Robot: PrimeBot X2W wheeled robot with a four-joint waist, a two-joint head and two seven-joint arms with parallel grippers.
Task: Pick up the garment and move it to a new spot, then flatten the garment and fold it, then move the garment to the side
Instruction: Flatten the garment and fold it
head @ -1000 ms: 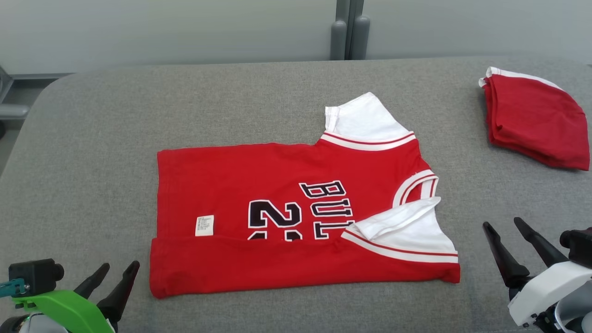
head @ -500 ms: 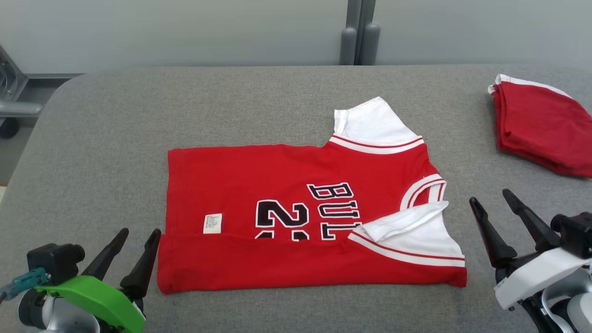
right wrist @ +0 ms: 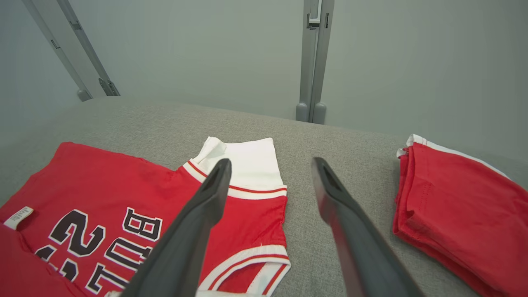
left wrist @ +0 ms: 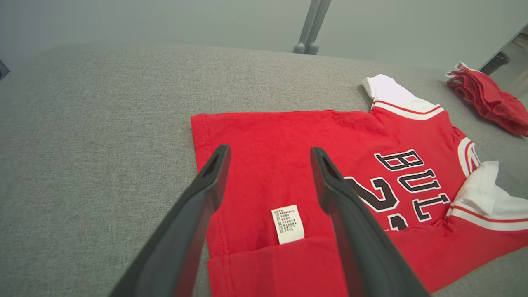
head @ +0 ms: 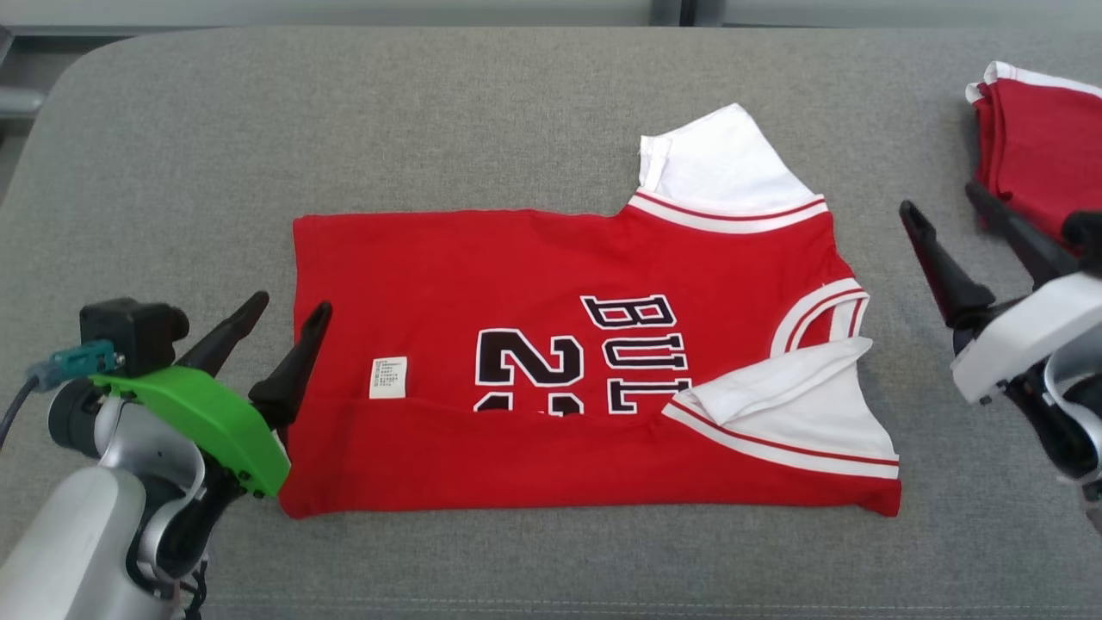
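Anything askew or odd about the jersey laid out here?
Nothing damaged, but the red jersey is lopsided: its near edge is folded up over the black print, hiding the bottoms of the characters; the near white sleeve is tucked onto the chest while the far sleeve sticks out; a care label lies exposed.

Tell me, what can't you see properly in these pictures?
- Head view: the jersey has its near edge folded over, hiding part of the printed word and number.
- Left wrist view: the white label has print too small to read.
- Head view: the folded red garment runs off the right edge.
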